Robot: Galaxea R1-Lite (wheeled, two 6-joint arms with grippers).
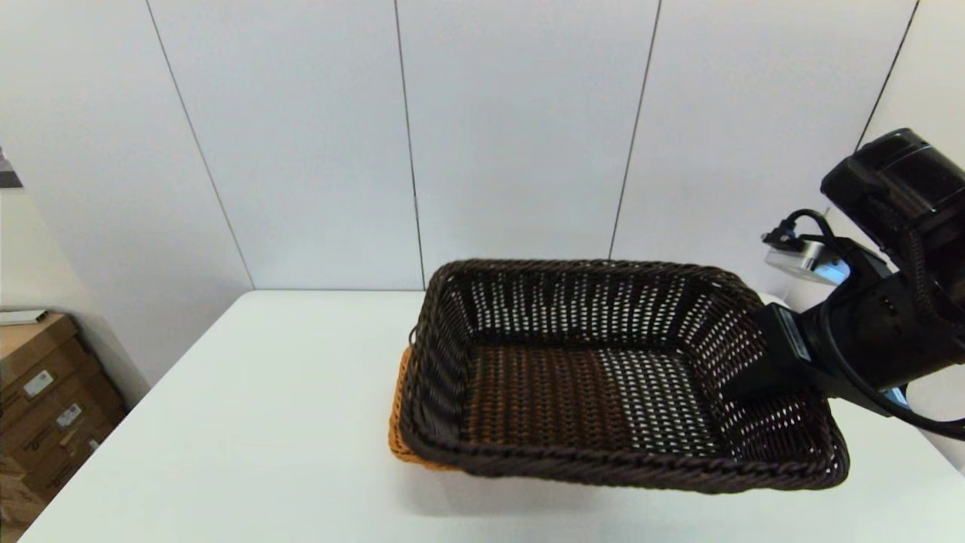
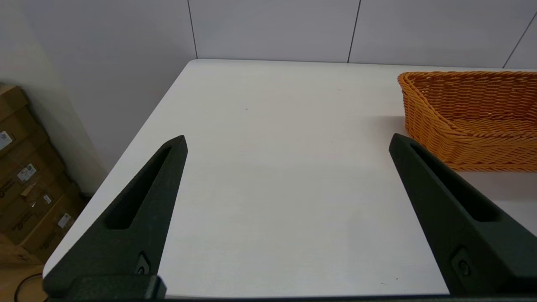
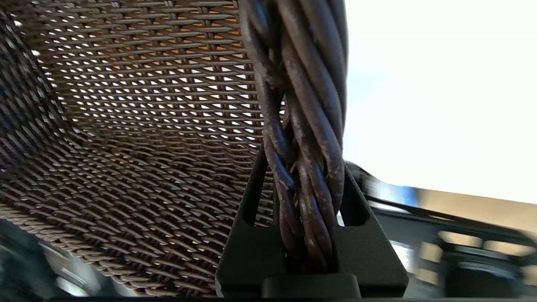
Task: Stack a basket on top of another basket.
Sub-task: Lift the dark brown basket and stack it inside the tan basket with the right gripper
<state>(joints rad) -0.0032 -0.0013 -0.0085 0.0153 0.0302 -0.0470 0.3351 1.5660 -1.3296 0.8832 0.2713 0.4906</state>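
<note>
The dark brown basket (image 1: 603,471) hangs tilted above the table, its right side raised. My right gripper (image 1: 754,381) is shut on the braided rim (image 3: 302,105) of that right side; in the right wrist view the rim sits squeezed between the two fingers of the right gripper (image 3: 302,167). The orange basket (image 1: 398,431) lies on the table underneath, only its left edge peeking out, orange showing through the dark weave. The left wrist view shows the orange basket (image 2: 470,121) beyond my left gripper (image 2: 288,138), which is open over bare table and holds nothing.
The white table (image 1: 264,392) stretches to the left of the baskets, with its left edge nearby. Cardboard boxes (image 1: 45,392) are stacked on the floor beyond that edge, also seen as boxes (image 2: 25,188) from the left wrist. A panelled wall closes the back.
</note>
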